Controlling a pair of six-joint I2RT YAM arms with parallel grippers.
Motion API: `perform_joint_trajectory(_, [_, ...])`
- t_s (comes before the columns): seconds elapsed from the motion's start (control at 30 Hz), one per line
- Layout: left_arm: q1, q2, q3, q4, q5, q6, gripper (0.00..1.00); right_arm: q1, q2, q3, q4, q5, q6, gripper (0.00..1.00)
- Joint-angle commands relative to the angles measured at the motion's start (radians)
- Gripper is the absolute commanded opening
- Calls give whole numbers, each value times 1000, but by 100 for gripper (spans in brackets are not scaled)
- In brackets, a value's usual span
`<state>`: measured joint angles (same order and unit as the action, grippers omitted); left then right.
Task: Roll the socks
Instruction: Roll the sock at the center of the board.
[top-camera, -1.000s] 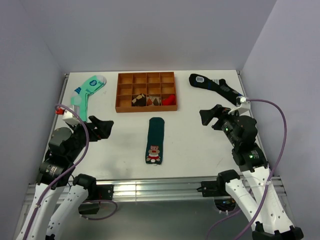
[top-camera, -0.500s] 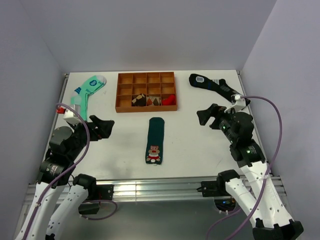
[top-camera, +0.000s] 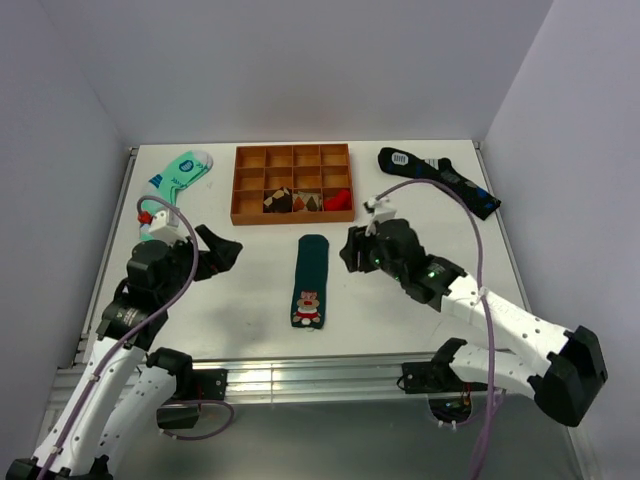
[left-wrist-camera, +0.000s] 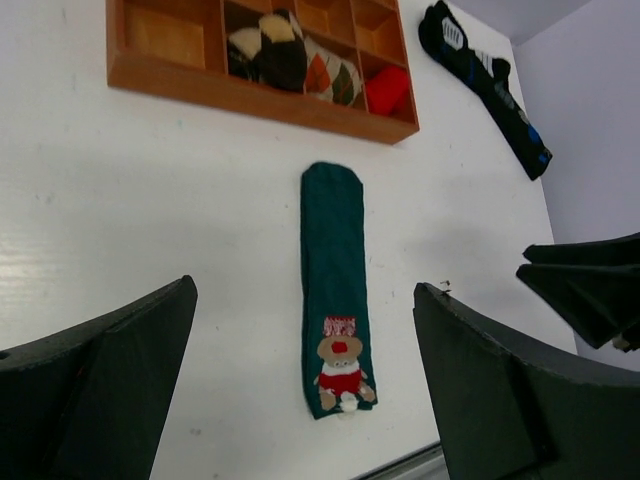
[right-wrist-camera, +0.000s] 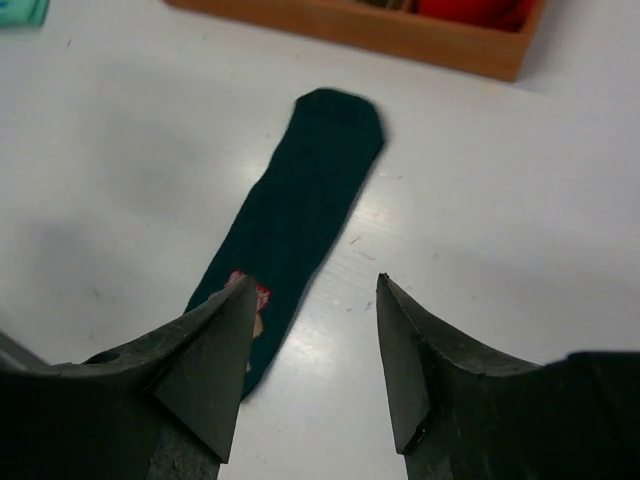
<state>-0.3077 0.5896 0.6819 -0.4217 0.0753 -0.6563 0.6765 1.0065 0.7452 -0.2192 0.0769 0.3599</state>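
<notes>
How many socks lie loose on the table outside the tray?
3: teal sock mid-table, mint-green sock far left, black sock far right. A second may lie under the teal.

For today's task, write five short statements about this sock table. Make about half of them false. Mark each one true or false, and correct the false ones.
1. The dark teal sock lies flat and unrolled on the table. True.
2. The right gripper is shut on that sock. False: it is open and holds nothing.
3. The cartoon figure is at the end of the sock nearest the arms' bases. True.
4. The mint-green sock lies to the right of the tray. False: it lies to the tray's left, and the black sock is on the right.
5. Every compartment of the tray is empty. False: several in the front row hold fabric items.
</notes>
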Motion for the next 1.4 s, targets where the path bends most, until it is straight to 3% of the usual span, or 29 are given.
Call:
perform_joint_trajectory(0.0, [-8, -22, -91, 104, 70, -89, 96, 156, 29, -23, 104, 150, -47, 58])
perform_joint_trajectory(0.2, [-56, -42, -194, 193, 60, -167, 95, 398, 173, -24, 112, 302, -82, 53])
perform_joint_trajectory(0.43, [-103, -28, -232, 230, 8, -183, 95, 572, 329, 12, 87, 392, -131, 50])
perform_joint_trajectory(0.73, [-105, -59, -205, 140, -71, -229, 96, 662, 466, 101, 49, 376, -197, 51])
perform_joint_trajectory(1.0, [-103, -33, -72, -40, -348, -339, 98, 687, 538, 152, 40, 350, -237, 49])
perform_joint_trajectory(1.37, [-79, 19, 59, -112, -428, -436, 98, 713, 578, 171, 15, 328, -265, 48])
